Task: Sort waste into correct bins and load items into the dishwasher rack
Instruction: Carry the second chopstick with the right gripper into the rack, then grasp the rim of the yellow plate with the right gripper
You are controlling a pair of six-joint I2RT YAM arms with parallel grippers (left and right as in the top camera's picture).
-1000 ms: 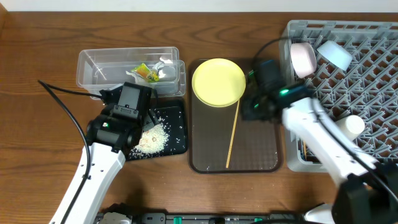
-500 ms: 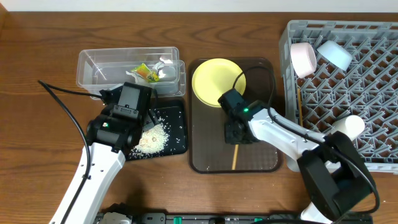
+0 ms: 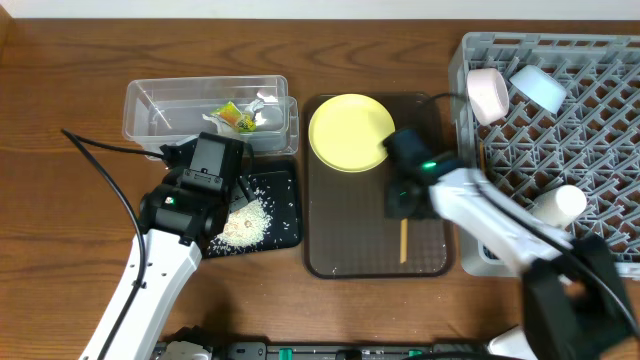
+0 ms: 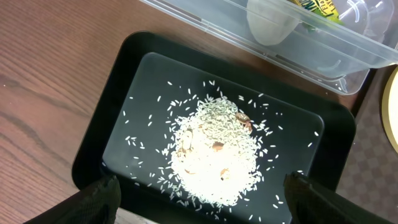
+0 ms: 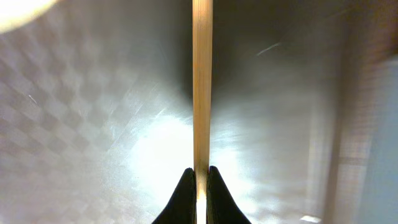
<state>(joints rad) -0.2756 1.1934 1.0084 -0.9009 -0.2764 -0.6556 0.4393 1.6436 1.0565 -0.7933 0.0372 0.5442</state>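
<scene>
Table showed grained brown wood, matt. Tub was clear, glossy plastic; black tray was smooth plastic, faintly shiny. Brown tray carried fine checkered texture, glaring. Chopstick was pale, smooth wood. Rack was matt grey plastic.

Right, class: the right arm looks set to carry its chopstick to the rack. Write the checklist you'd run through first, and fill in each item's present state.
1. Right gripper shut on the chopstick: ok.
2. Chopstick lifted clear of the brown tray: cannot tell.
3. Chopstick apart from the plate: ok.
4. Free grid left in the rack: ok.
5. Left gripper off the path, open above the rice: ok.
</scene>
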